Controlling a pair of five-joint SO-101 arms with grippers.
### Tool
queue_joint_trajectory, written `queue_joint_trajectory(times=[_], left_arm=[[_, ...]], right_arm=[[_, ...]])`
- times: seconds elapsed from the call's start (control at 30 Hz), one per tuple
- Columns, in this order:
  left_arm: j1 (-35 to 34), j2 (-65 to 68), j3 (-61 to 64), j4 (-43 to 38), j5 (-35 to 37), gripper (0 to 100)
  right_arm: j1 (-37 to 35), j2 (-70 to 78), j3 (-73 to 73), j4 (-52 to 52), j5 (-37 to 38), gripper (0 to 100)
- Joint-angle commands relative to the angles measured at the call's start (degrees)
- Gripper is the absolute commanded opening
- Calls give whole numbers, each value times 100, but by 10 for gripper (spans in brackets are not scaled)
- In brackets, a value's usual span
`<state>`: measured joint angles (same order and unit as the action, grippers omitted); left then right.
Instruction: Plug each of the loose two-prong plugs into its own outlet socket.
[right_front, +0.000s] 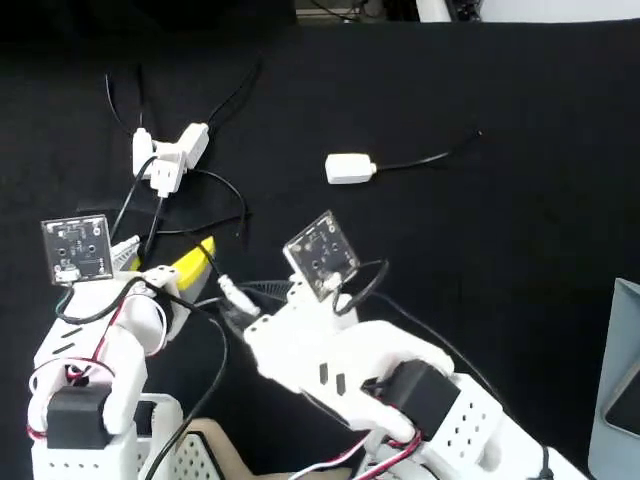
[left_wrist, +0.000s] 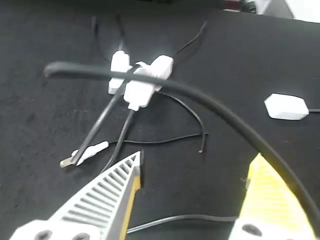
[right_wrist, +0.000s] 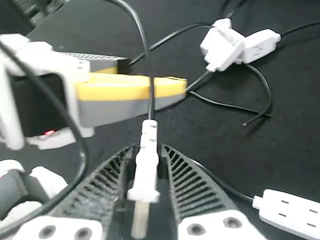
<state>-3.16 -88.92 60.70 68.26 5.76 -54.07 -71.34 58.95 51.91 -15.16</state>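
Observation:
My right gripper (right_wrist: 148, 148) is shut on a white two-prong plug (right_wrist: 145, 167), whose black cord runs up and away from it. In the high view that gripper (right_front: 232, 298) holds the plug (right_front: 228, 289) low at the table's centre-left, beside my left gripper (right_front: 160, 255). The left gripper (left_wrist: 197, 162) stands open with nothing between its fingers; its yellow finger (right_wrist: 130, 92) lies just beyond the held plug. A cluster of white outlet sockets and plugs (right_front: 165, 155) (left_wrist: 140, 82) (right_wrist: 235, 45) lies further back. Another loose plug (left_wrist: 87, 152) lies just ahead of the left gripper.
A single white outlet block (right_front: 350, 168) (left_wrist: 286, 106) with a cord lies at the back centre. Thin black cords loop over the black cloth between the cluster and the grippers. A thick black cable (left_wrist: 210, 107) crosses above the left gripper. A grey bin (right_front: 620, 380) stands at the right edge.

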Motion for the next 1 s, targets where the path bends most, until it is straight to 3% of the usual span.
queue_joint_trajectory(times=[0.0,0.37,0.47,0.6,0.8,0.97], left_arm=[[426,-26,-611,167,-18,335],[1288,-26,-1200,809,-35,335],[1411,-26,-1182,809,-334,335],[1314,-26,-1182,800,-457,335],[523,18,-1182,756,-457,335],[259,26,-1033,765,-651,338]], right_arm=[[-158,-40,-40,9,44,11],[-149,-40,136,9,79,11],[-149,-40,136,26,79,11],[-123,-40,136,158,88,11],[325,-40,101,211,167,11],[870,-40,84,176,176,11]])
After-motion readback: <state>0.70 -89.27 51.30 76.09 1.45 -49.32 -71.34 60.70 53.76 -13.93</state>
